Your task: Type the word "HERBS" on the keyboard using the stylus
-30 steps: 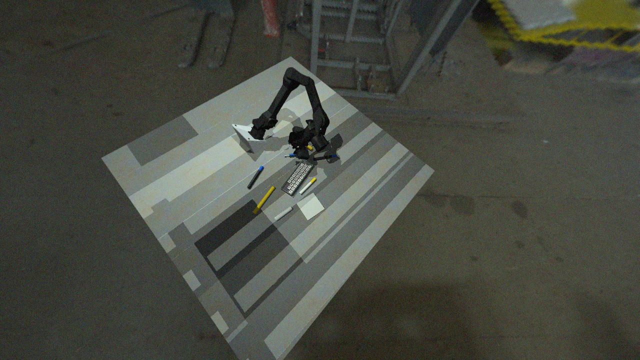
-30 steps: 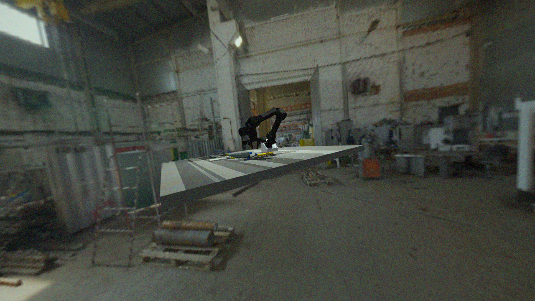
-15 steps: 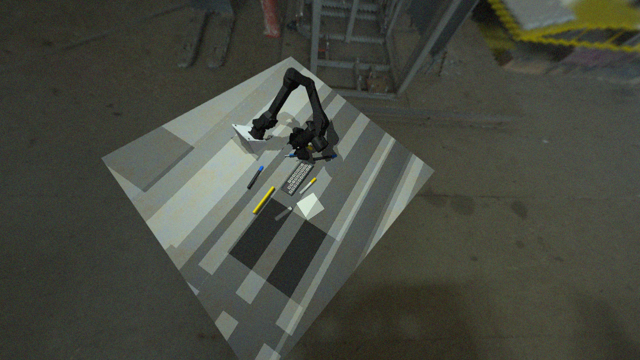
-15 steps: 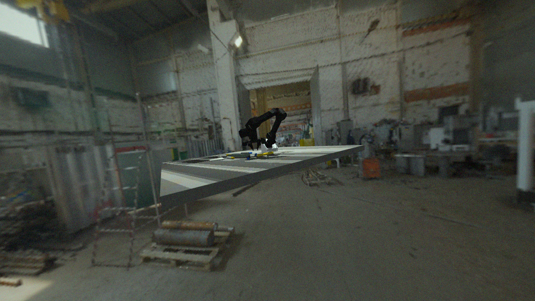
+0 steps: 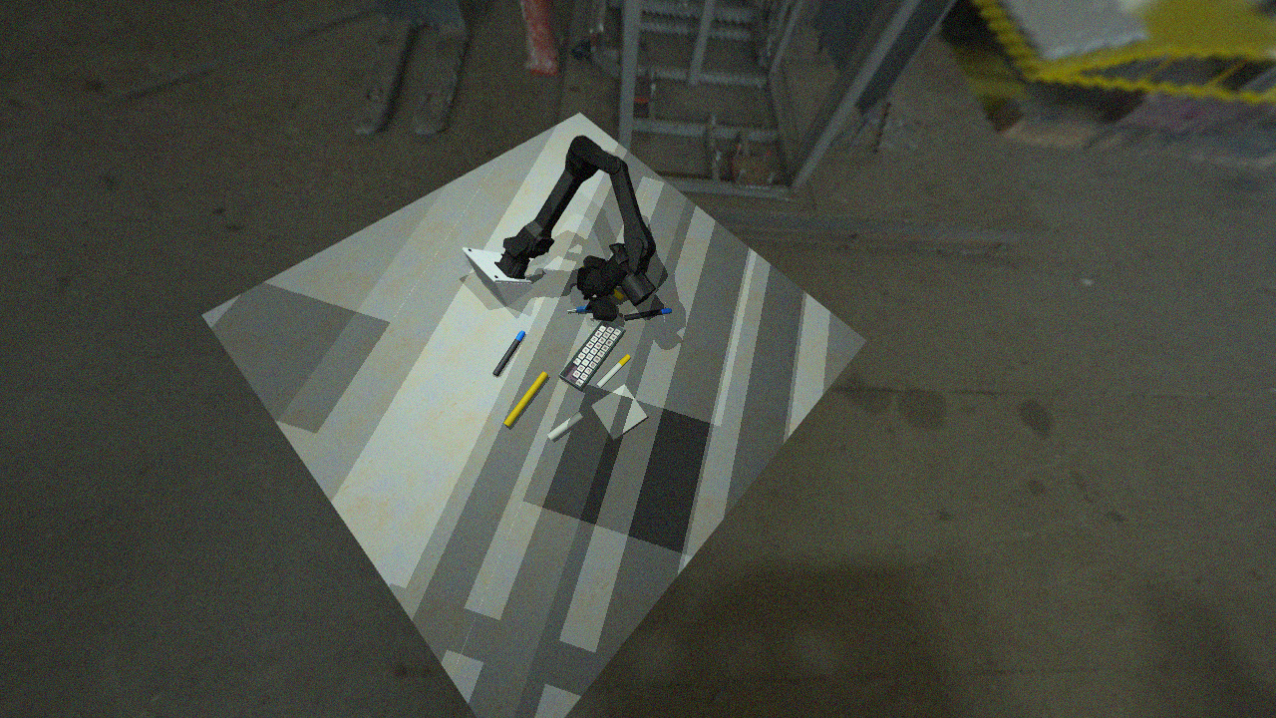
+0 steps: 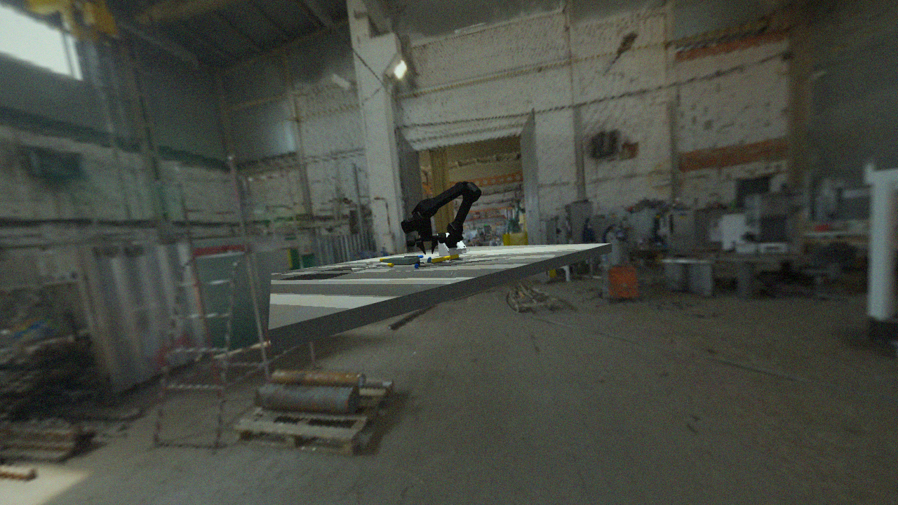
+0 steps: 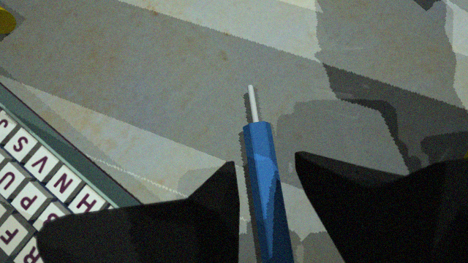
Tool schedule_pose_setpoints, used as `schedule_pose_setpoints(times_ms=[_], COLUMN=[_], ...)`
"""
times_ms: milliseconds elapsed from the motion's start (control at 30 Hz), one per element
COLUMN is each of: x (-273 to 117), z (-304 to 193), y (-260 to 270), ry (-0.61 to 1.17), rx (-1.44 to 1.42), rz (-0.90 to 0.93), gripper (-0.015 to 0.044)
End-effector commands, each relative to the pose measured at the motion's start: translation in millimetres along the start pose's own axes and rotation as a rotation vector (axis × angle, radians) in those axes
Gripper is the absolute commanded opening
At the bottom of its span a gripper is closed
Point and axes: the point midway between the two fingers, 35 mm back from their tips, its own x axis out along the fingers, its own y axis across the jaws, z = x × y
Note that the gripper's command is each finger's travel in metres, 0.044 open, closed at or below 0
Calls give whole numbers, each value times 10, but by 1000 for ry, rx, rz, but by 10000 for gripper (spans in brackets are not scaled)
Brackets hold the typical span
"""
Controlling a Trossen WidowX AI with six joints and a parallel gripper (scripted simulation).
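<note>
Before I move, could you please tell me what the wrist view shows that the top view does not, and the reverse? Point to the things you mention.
Only wrist: readable letters, such as H [image 7: 86, 203] and S [image 7: 20, 145], and clear gaps either side of the stylus [image 5: 579, 309] [image 7: 267, 175].
Only top: the white square [image 5: 620, 412] and white rod [image 5: 563, 427].
Both: the keyboard [image 5: 593, 355] [image 6: 401, 259] [image 7: 42, 164], stylus and gripper [image 5: 603, 309] [image 6: 428, 252] [image 7: 265, 165].

A yellow cylindrical stick lies between a dark pen with a blue end and a white cylindrical stick. A pale square sheet rests nearby.
</note>
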Motion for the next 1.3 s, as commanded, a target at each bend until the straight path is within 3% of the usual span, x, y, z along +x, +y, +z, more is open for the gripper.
schedule_pose_setpoints(times_ms=[0,1267], x=[40,239], z=[-17,-131], y=[-12,-15], ry=[2,3], rx=[3,2], rz=[-7,-7], gripper=[150,150])
